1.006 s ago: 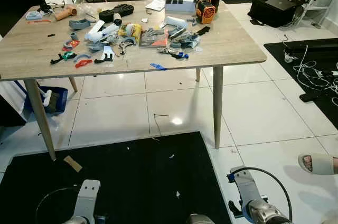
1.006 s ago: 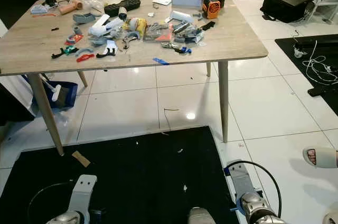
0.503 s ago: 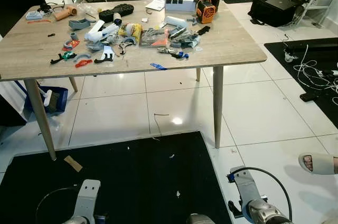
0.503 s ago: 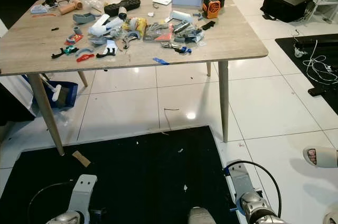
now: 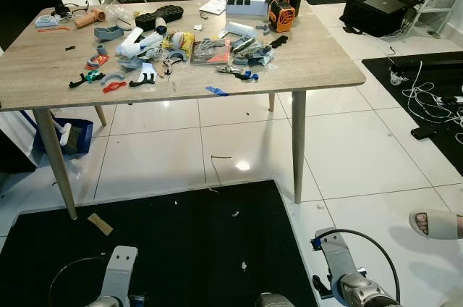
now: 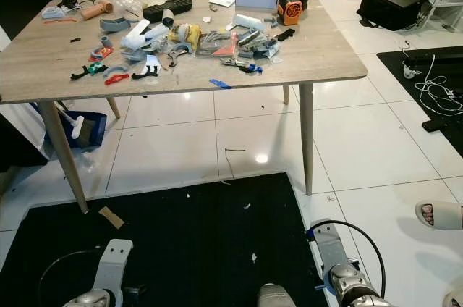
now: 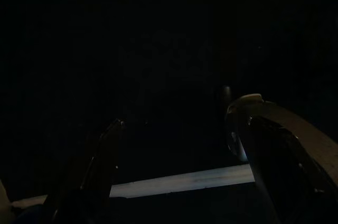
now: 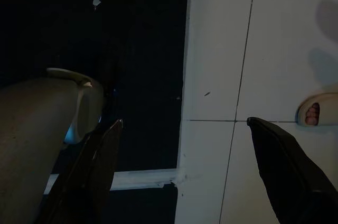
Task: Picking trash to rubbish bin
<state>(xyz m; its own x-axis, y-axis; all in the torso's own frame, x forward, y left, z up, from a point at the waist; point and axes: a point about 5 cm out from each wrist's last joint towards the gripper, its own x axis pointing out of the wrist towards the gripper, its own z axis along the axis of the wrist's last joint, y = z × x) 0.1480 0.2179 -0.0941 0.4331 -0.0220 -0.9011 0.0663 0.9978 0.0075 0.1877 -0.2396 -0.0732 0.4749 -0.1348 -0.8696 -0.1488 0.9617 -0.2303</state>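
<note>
**Barely begun: both arms hang low, trash not yet picked up**

Nothing of the task looks done yet, judging by how things lie. A light wood-grain desk (image 5: 43, 68) on slim tapered legs stands ahead of the robot on glossy white floor tiles (image 5: 347, 155). A loose heap of grey, white and blue plastic scraps and wrappers (image 5: 210, 50) lies around the middle of the desk, toward its front edge. Smaller red and black plastic bits (image 5: 108, 82) sit near the front left edge, and one blue scrap (image 5: 215, 91) lies at the front edge. An orange and black box-shaped device (image 5: 281, 10) stands at the far right corner.

Below the robot a black floor mat (image 5: 181, 249) carries small white specks of litter (image 5: 235, 214) and a flat brown cardboard piece (image 5: 100, 224) near its left edge.

The left gripper (image 7: 174, 166) and right gripper (image 8: 182, 171) hang idle over the mat, fingers spread wide and holding nothing. A person's foot in a pale sandal (image 5: 436, 224) rests on the tiles at the right.

I can make out no rubbish bin, though a blue container (image 5: 72, 137) sits under the desk's left end. Approaching, grasping and binning are all left to do.
</note>
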